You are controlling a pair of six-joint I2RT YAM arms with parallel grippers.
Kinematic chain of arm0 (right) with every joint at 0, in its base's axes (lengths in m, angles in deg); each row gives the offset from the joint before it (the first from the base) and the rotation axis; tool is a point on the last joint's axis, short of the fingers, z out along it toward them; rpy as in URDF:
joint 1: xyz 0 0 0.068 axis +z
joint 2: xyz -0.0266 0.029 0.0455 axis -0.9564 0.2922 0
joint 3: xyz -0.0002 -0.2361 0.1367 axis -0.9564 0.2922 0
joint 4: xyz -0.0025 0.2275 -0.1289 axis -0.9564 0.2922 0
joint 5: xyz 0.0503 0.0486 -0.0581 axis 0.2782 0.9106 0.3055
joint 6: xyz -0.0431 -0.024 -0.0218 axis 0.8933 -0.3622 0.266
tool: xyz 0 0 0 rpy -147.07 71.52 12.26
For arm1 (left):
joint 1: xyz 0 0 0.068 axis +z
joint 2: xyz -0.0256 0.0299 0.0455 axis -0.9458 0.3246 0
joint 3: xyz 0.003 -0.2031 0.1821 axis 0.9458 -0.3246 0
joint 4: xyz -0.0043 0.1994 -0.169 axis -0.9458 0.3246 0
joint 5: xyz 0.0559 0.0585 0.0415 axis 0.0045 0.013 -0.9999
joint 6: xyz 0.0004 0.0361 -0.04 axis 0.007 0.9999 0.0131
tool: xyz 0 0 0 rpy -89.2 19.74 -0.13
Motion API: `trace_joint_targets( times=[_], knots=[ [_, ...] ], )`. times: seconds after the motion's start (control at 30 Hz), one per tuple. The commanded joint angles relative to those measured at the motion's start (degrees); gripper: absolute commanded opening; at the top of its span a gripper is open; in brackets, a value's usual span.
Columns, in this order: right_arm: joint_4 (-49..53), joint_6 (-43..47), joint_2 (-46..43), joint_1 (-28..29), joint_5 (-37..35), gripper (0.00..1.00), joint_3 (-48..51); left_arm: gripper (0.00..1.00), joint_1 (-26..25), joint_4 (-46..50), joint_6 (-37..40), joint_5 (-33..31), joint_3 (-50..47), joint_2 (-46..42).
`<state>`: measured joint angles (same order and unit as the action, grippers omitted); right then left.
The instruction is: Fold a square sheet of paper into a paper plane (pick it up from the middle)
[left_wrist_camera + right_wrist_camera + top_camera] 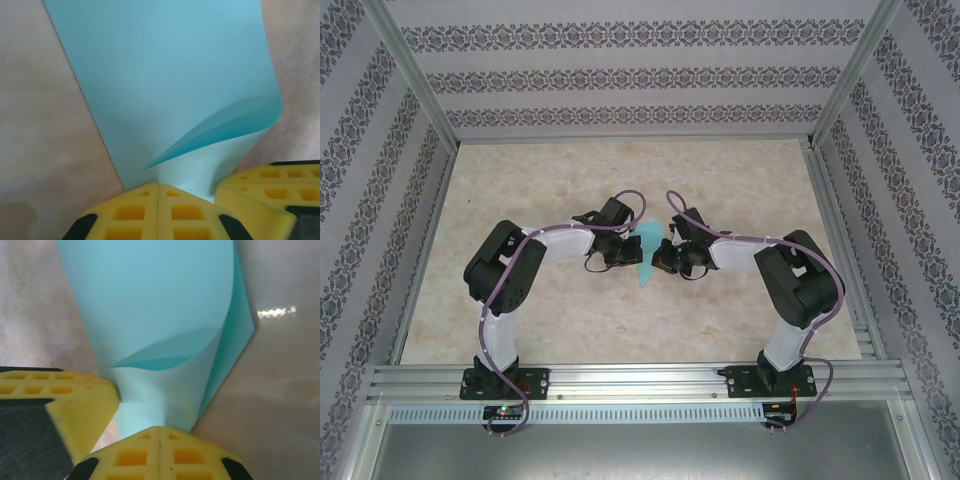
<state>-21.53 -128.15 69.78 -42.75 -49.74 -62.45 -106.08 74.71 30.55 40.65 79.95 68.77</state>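
- Top view: both arms bend inward and meet over the middle of the bench [570,180].
- The left end effector [623,254] and right end effector [666,262] face each other, close together.
- The paper [643,268] shows as a slim turquoise sliver between them, running from near the right one's wrist down toward the near edge.
- From this height I cannot tell whether the paper lies flat or is raised.

- Left wrist view: the left end effector [158,186] is clenched, its yellow pads [130,212] pressed together along a thin seam.
- The paper [165,75] runs into the tips of those pads, so it is gripped there, and spreads away up the picture.
- Its right side curls over in a soft, darker fold.
- A pad [265,187] of the right end effector sits just beside, at the lower right, against the paper's edge.
- The bench [40,150] shows on both sides.

- Right wrist view: the right end effector [160,429] is also clenched, its pads [190,457] seam to seam, gripping the near end of the paper [150,300].
- A curled flap crosses the sheet, and a darker strip along the right edge ends in a corner over the bench [280,390].
- The left end effector's pad [85,405] is at the lower left, touching the paper's edge.
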Motion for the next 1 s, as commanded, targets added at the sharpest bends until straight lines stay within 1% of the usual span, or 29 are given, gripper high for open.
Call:
trace_joint_targets(
  times=[0.0,0.13,0.3,0.43,0.57,0.67,0.73,0.8,0.97],
  knots=[
    [0.49,1.0,-0.67,0.36,-0.83,0.04,-0.78,0.01,-0.66,2.85,1.6,-0.33,1.58,1.81],
    [-2.22,-0.74,1.57,1.0,-0.15,0.04,0.56,0.03,-0.71,2.9,1.93,0.2,2.9,1.78],
    [-2.88,-2.47,2.97,2.12,-1.05,0.04,0.82,0.04,-0.64,1.5,1.12,0.52,3.34,-0.11],
    [-1.75,-4.5,3.01,2.86,-2.1,0.04,0.94,0.09,-0.67,-0.63,-0.48,0.27,0.71,-4.01],
    [-2.41,-7.36,2.4,3.79,-2.44,0.04,1.33,0.1,-0.66,-3.89,-3.2,0.03,-5.12,-9.07],
    [-3.1,-8.74,2.13,3.92,-2.49,0.04,1.61,0.1,-0.79,-7.88,-5.84,2.21,-10.41,-12.28],
    [-3.47,-9.28,2.0,3.89,-2.37,0.04,1.69,0.1,-0.83,-10.61,-7.2,4.94,-12.74,-13.29],
    [-3.84,-9.55,1.86,3.9,-2.22,0.04,1.82,0.09,-1.14,-10.67,-7.39,7.19,-12.83,-12.87],
    [-4.17,-9.85,1.21,3.71,-2.11,0.04,2.12,0.04,-2.4,-12.06,-8.62,8.54,-12.46,-10.18]
  ],
)
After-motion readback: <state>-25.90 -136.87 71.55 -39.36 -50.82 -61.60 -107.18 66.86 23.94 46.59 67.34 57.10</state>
